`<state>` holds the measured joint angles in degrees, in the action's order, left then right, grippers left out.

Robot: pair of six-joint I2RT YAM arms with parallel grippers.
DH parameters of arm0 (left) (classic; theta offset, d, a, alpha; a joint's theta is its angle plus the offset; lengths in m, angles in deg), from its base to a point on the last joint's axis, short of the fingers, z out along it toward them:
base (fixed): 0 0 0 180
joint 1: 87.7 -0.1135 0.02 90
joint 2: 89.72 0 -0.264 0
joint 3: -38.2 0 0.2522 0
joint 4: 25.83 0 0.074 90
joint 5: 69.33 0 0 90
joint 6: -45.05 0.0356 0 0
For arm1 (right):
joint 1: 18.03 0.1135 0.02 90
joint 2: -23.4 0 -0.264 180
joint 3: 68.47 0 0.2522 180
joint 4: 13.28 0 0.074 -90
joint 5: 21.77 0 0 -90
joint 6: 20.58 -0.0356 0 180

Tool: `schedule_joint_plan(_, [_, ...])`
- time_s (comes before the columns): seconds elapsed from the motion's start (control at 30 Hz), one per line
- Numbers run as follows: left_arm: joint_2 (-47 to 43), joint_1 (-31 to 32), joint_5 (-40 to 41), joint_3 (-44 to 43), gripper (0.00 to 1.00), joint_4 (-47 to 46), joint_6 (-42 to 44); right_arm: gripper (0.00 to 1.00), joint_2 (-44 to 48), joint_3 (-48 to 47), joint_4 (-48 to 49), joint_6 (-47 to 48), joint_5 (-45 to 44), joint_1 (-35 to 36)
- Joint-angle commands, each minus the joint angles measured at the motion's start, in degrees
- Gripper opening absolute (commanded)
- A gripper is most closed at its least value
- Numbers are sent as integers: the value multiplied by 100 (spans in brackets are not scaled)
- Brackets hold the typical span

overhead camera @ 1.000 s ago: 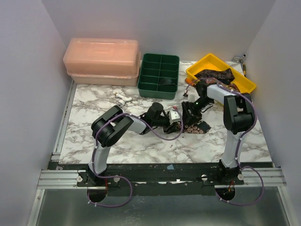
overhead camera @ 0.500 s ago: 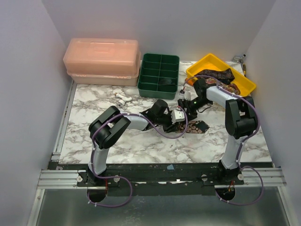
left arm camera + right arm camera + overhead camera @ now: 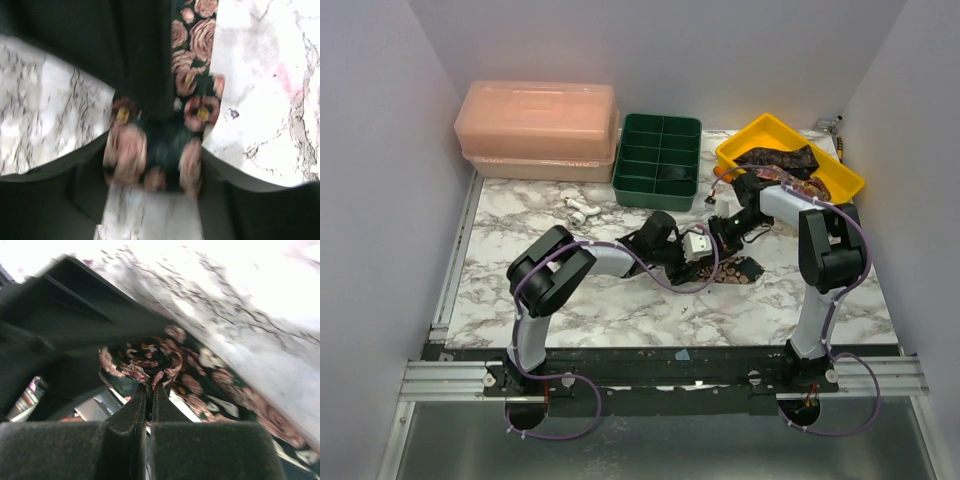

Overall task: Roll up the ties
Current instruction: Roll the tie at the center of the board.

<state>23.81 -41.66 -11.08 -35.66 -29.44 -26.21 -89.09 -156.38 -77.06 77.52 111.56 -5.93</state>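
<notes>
A dark floral tie (image 3: 742,270) lies on the marble table, partly rolled up. In the left wrist view its rolled end (image 3: 155,150) sits between the two fingers of my left gripper (image 3: 152,167), which stand open on either side of it; the flat strip (image 3: 192,30) runs away from the roll. The picture is blurred. My right gripper (image 3: 149,387) is shut, its tips right at the edge of the rolled tie (image 3: 165,357); I cannot tell whether cloth is pinched. From above, the left gripper (image 3: 710,258) and the right gripper (image 3: 720,238) meet over the roll.
More ties (image 3: 785,160) lie in the yellow tray (image 3: 745,142) at the back right. A green divided tray (image 3: 658,160) and a pink lidded box (image 3: 538,130) stand along the back. Small white plastic pieces (image 3: 580,208) lie left of centre.
My right gripper has closed at the roll and shifted slightly back. My left arm has pushed right and its fingers have spread. Less flat tie shows on the table.
</notes>
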Motion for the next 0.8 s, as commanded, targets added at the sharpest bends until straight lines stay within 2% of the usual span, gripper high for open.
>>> schedule_joint_plan(0.0, [-328,-213,-348,712,71,-194,-434,0,-413,320,306,419,-2069,-138])
schedule_joint_plan(0.13, [-621,-236,-685,1188,90,-1556,-805,1,-542,393,621,455,-2770,-120])
schedule_joint_plan(0.23, [-461,-234,-866,1265,99,-2319,-1081,0,-605,529,772,473,-3143,-72])
schedule_joint_plan(0.57, [786,-80,-702,410,97,-3701,-1847,1,-727,884,1168,425,-3344,205])
schedule_joint_plan(0.63, [970,4,-677,258,92,-3825,-2148,1,-733,868,1157,417,-3331,211])
schedule_joint_plan(0.77, [1221,151,-634,73,75,-3820,-2455,1,-792,798,1064,403,-3271,214])
